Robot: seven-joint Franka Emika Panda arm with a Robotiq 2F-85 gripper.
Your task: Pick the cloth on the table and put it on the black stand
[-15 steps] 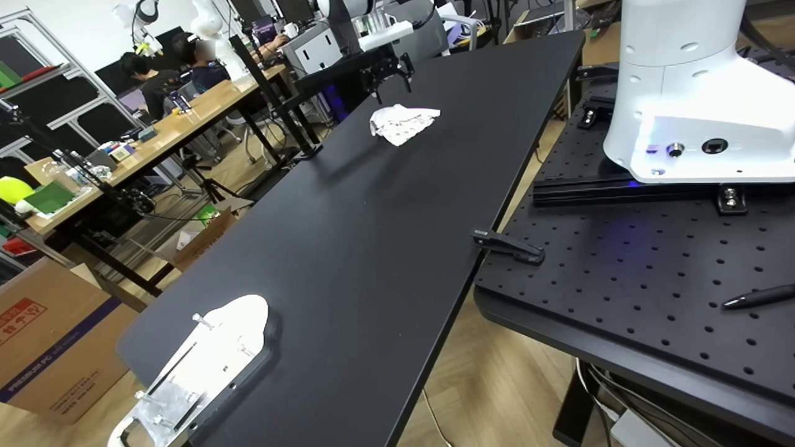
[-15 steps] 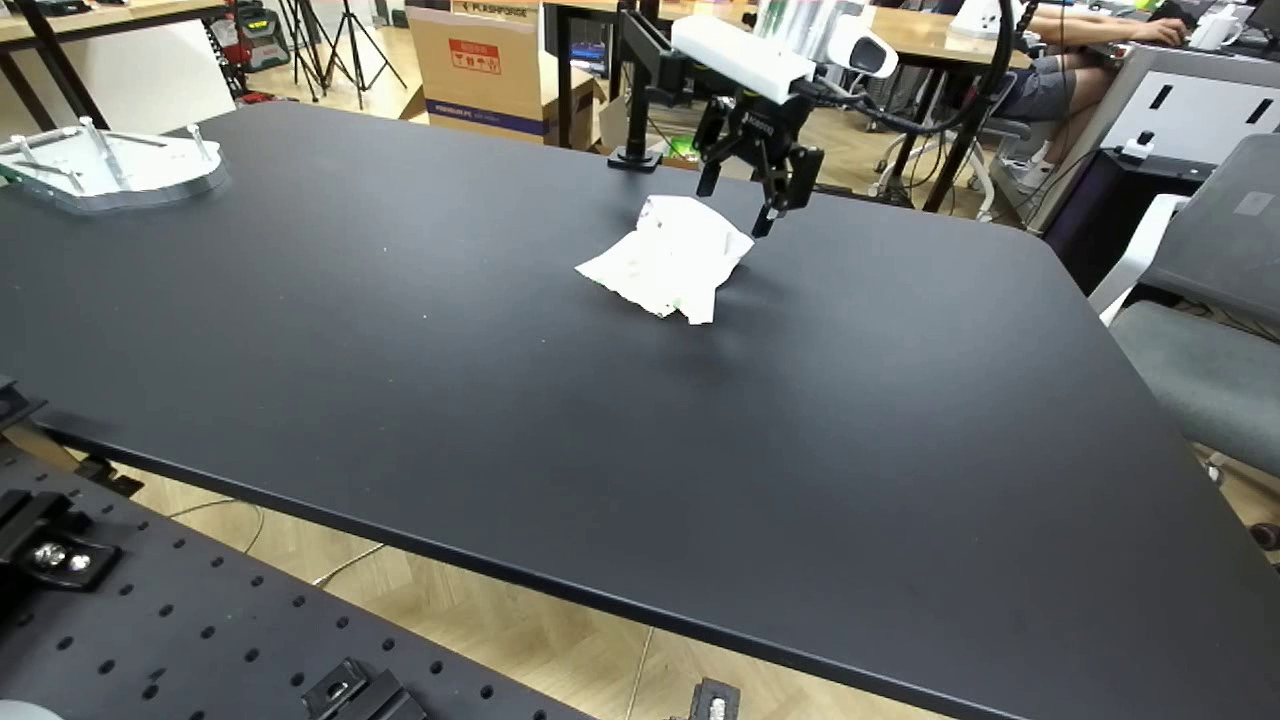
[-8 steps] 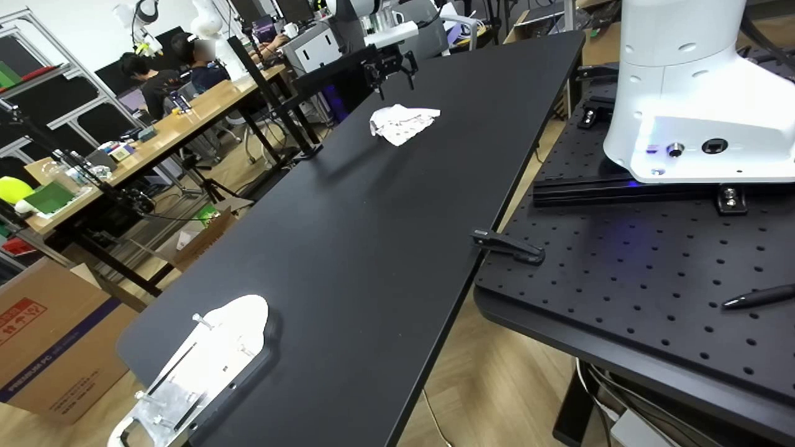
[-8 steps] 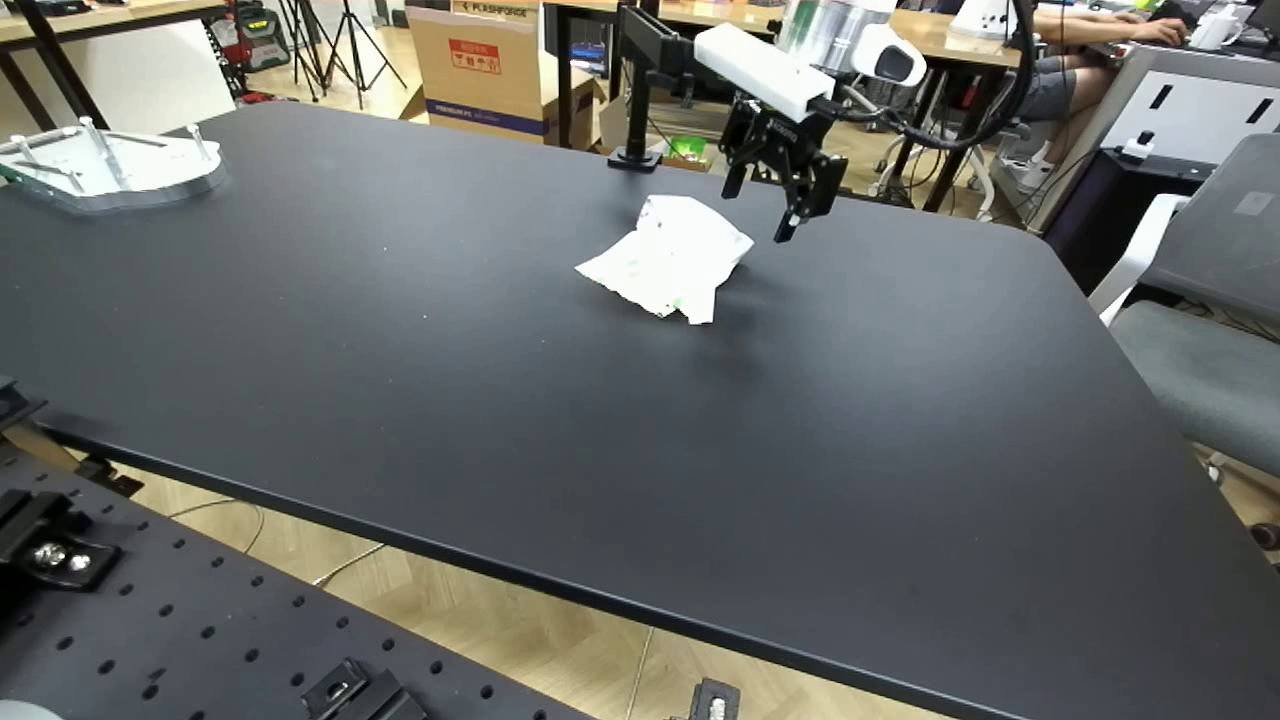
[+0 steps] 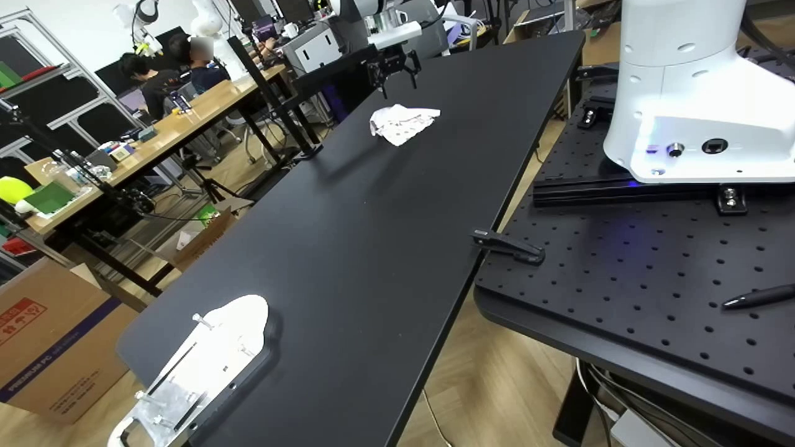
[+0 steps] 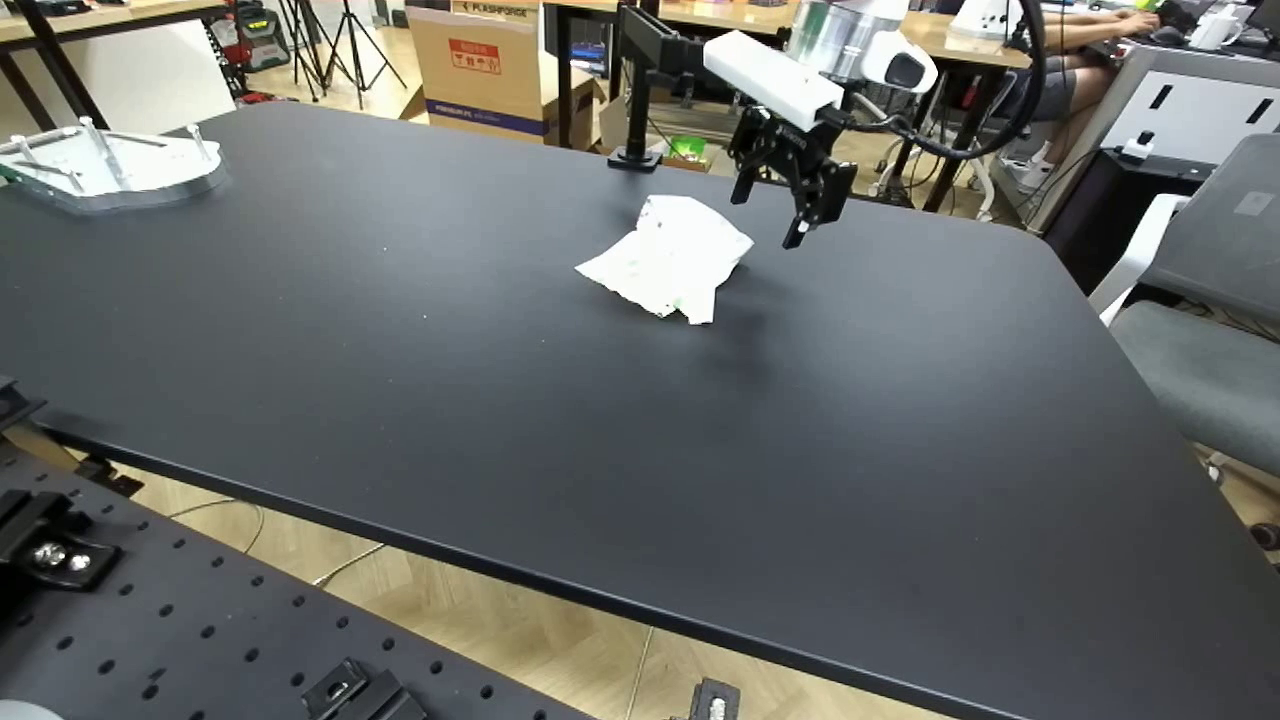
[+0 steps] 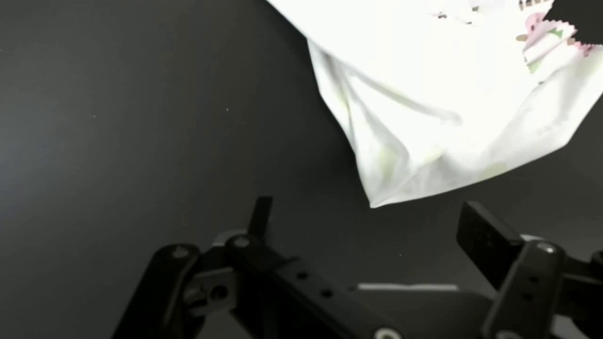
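Note:
The white cloth with small printed marks lies crumpled on the black table, shown in both exterior views [image 5: 402, 127] [image 6: 672, 255]. In the wrist view the cloth [image 7: 433, 94] fills the upper right, one corner pointing at the gap between my fingers. My gripper [image 7: 372, 226] is open and empty, its black fingers spread wide. In both exterior views the gripper [image 5: 400, 91] [image 6: 768, 219] hangs above the table just beyond the cloth, apart from it. A black stand, a post with a horizontal arm, rises at the table edge near the cloth [image 5: 266, 87] [image 6: 638, 115].
A white plate fixture with upright bolts [image 5: 217, 347] [image 6: 110, 170] sits at the far end of the table. A black clamp [image 5: 508, 245] grips the table edge by the robot base [image 5: 702, 105]. A grey chair [image 6: 1200, 330] stands beside the table.
My gripper has moved only slightly, rightward in both exterior views, slowing in the last half second. It stays open. The cloth and stand have not moved.

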